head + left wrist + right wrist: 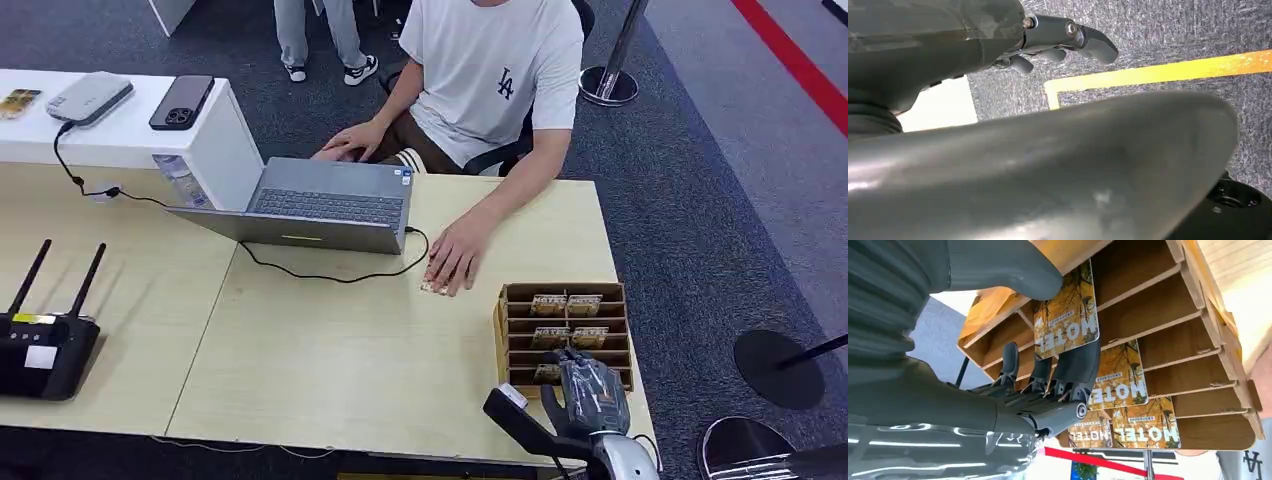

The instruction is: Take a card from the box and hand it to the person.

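Your right hand [592, 392] reaches up from the table's near edge into the box [617, 295], thumb and fingers [1075, 365] half open at a card [1066, 315] in the nearest slot. Your left hand [1048, 40] hangs over carpet, fingers loosely curled, holding nothing. Beyond, the person's hand [455, 255] rests on the table [330, 350].

Just past the dark grey right robot hand [592, 392], a brown wooden box [505, 325] holds yellow-and-black leaf-patterned cards [1066, 310] lettered HOTEL in white. Farther off: pale wood table [330, 350], grey laptop [320, 205], black router [45, 350].
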You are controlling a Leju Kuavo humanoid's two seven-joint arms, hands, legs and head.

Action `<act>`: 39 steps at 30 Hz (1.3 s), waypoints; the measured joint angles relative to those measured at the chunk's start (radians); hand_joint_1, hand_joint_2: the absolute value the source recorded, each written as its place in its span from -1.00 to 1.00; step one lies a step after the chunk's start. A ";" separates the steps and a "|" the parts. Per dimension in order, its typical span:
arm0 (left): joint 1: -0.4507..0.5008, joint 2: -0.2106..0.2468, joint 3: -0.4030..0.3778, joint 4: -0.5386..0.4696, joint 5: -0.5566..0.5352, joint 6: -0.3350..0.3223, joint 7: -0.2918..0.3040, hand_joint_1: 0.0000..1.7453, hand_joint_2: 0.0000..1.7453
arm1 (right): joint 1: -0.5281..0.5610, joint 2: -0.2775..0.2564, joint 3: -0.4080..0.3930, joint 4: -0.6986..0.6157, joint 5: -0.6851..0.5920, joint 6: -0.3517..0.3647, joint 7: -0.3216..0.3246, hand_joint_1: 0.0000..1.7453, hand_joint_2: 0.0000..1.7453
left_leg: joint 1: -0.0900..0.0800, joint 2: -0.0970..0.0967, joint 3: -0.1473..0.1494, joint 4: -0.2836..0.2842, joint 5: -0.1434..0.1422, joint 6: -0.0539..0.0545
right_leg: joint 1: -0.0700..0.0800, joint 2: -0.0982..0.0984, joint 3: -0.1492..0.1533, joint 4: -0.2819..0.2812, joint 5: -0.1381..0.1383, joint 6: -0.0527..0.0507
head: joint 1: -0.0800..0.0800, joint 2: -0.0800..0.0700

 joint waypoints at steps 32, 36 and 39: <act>0.000 0.000 -0.002 0.000 0.005 -0.003 0.001 -1.00 -1.00 | -0.004 0.000 -0.001 0.000 0.000 -0.009 0.000 0.76 1.00 | 0.000 0.000 0.000 0.000 0.000 0.000 | 0.000 0.000 0.000 0.000 0.000 0.000 | 0.000 0.000; 0.000 0.000 -0.003 0.000 0.006 -0.018 -0.002 -1.00 -1.00 | -0.008 0.000 -0.001 0.000 0.000 -0.014 -0.005 0.88 1.00 | 0.000 0.000 0.000 0.000 0.000 0.000 | 0.000 0.000 0.000 0.000 0.000 0.000 | 0.000 0.000; 0.000 0.000 -0.006 0.000 0.006 -0.045 -0.021 -1.00 -1.00 | -0.011 0.000 -0.001 0.000 0.001 -0.023 -0.007 0.88 1.00 | 0.000 0.000 0.000 0.000 0.000 0.000 | 0.000 0.000 0.000 0.000 0.000 0.000 | 0.000 0.000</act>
